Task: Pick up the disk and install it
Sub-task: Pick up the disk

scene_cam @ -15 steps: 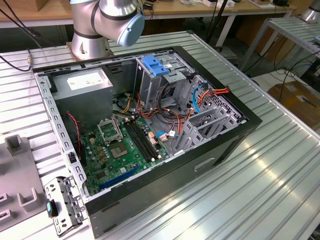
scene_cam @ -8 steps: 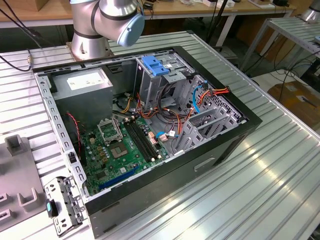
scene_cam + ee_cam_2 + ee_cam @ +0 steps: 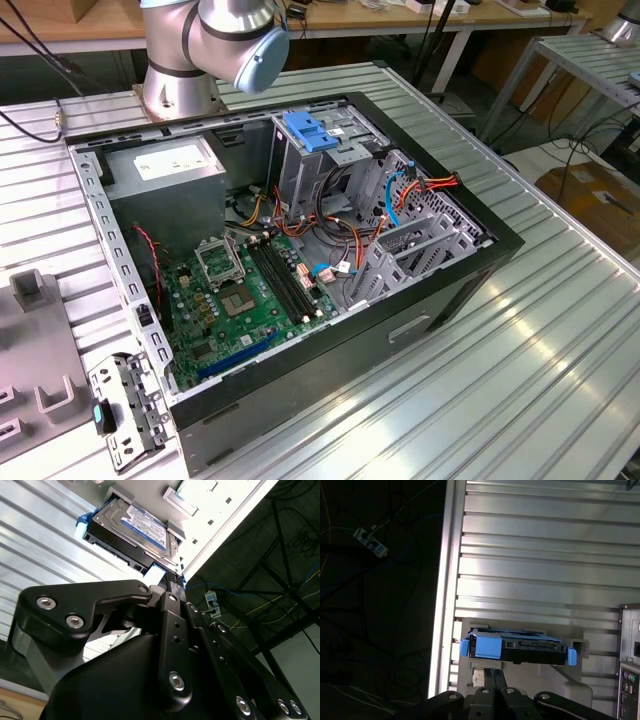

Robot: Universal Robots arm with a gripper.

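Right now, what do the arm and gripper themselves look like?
In the exterior view, the arm is rounded silver-grey metal with a pale blue cap on one joint. In the second wrist view, the gripper is matte black, built of angular linked plates fastened with silver socket-head screws.

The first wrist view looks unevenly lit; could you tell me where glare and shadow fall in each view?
First wrist view: the ribbed metal table's edge glares white, the floor beside it is near black, the dark grey disk in its blue carrier looks dim. Second wrist view: the table is washed out. Exterior view: bright streaks cross the table.
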